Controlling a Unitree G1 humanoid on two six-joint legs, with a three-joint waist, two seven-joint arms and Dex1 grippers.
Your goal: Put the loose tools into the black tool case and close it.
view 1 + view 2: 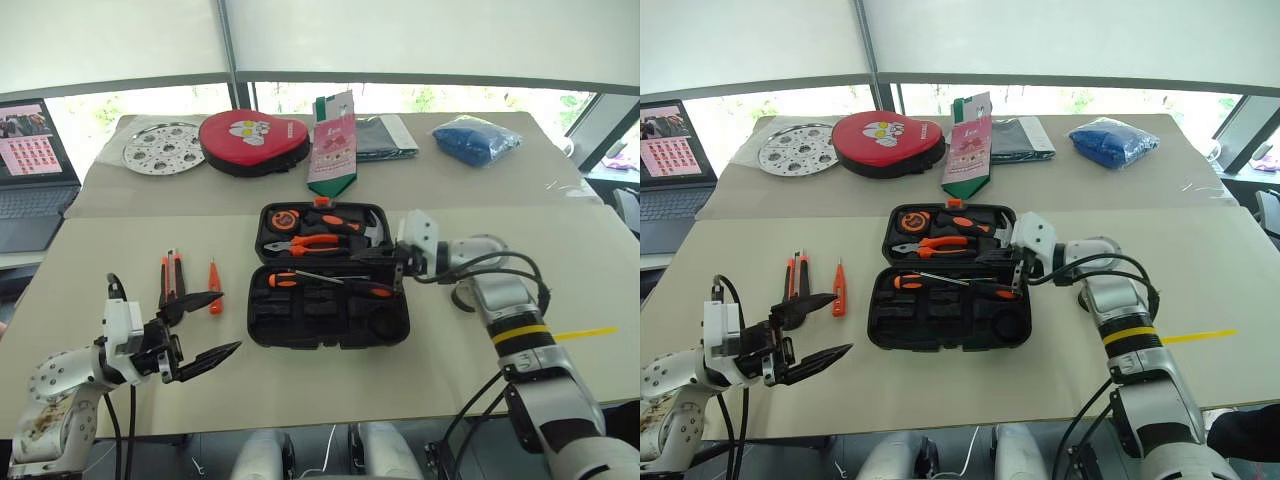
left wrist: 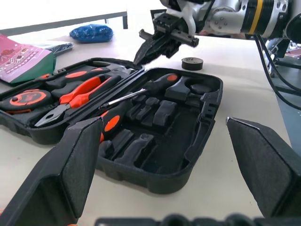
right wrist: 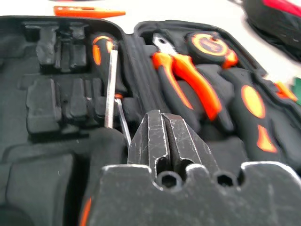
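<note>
Black tool case (image 1: pixel 328 305) lies open at worktop (image 1: pixel 520 240) centre; far half carries pliers (image 1: pixel 312 243), hammer (image 1: pixel 352 226) and tape measure (image 1: pixel 285 217), near half has 2 screwdrivers (image 1: pixel 330 283) lying across its recesses. Right gripper (image 1: pixel 392 268) hangs over the case's right edge by the screwdriver handles, jaws pressed together w/ nothing between them, per right wrist view. Left gripper (image 1: pixel 200 328) waits at near-left, jaws spread wide, empty. Step in hand, judged: screwdrivers appear placed; loading not finished, lid not yet shut. Still loose: 1 utility knife (image 1: pixel 171 277) and 1 tester pen (image 1: pixel 214 273), side by side left of the case, just beyond the left gripper; 1 black tape roll (image 2: pixel 192 63) on the worktop right of the case, near the right arm. Count: 2 in, 3 out. Next move likely calls for the right gripper to move onto the screwdriver in the case's near half, while the left gripper stays put.
</note>
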